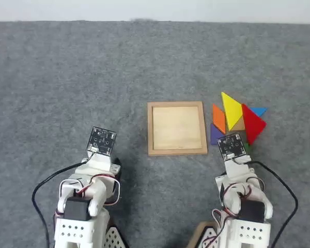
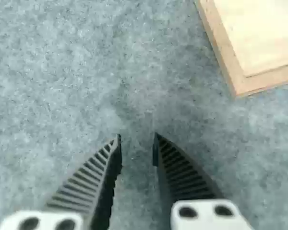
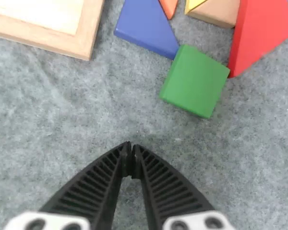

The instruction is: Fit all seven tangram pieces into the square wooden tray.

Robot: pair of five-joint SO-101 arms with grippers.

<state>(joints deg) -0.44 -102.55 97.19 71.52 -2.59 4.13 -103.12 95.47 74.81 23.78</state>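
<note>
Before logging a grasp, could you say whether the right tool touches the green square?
Apart: the right wrist view shows bare carpet between the right tool and green square.

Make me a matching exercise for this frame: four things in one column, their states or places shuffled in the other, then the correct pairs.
Things
1. tray
2. green square
3. left gripper
4. right gripper

States or places
A. shut
B. holds nothing yet
C. open, above bare carpet
D. lying on the carpet, outside the tray

Pairs: 1-B, 2-D, 3-C, 4-A
</note>
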